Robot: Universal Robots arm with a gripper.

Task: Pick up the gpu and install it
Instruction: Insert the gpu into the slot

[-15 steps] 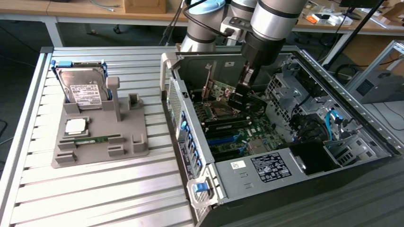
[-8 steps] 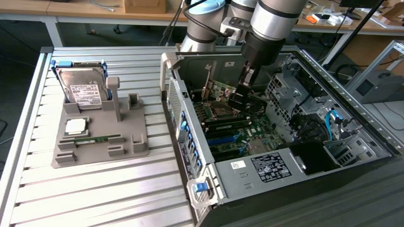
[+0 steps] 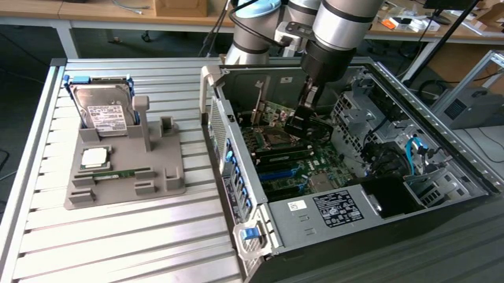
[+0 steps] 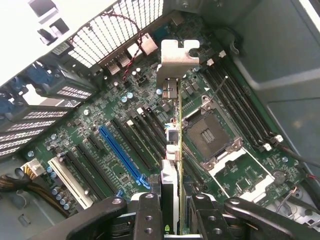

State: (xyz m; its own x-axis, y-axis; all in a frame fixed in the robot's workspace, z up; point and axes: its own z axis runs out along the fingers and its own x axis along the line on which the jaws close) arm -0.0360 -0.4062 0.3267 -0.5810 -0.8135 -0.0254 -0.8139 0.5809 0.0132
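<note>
The gpu (image 4: pixel 177 65) hangs edge-on over the motherboard (image 4: pixel 100 125), its silver bracket toward the case's rear grille. My gripper (image 4: pixel 173 202) is shut on the card's upper edge, with one finger (image 4: pixel 149 215) on each side. In the exterior view the gripper (image 3: pixel 301 118) reaches down inside the open computer case (image 3: pixel 346 206), and the gpu (image 3: pixel 275 112) stands upright just above the board, beside the CPU socket (image 3: pixel 275 140). I cannot tell whether its lower edge touches a slot.
Black slots, a blue slot (image 4: pixel 122 155) and a white slot (image 4: pixel 70 182) lie beside the card; the CPU socket (image 4: pixel 210 135) and RAM slots lie on its other side. On the exterior view's left, a grey stand (image 3: pixel 126 171) holds a hard drive (image 3: pixel 102 112) and a RAM stick (image 3: pixel 114 175).
</note>
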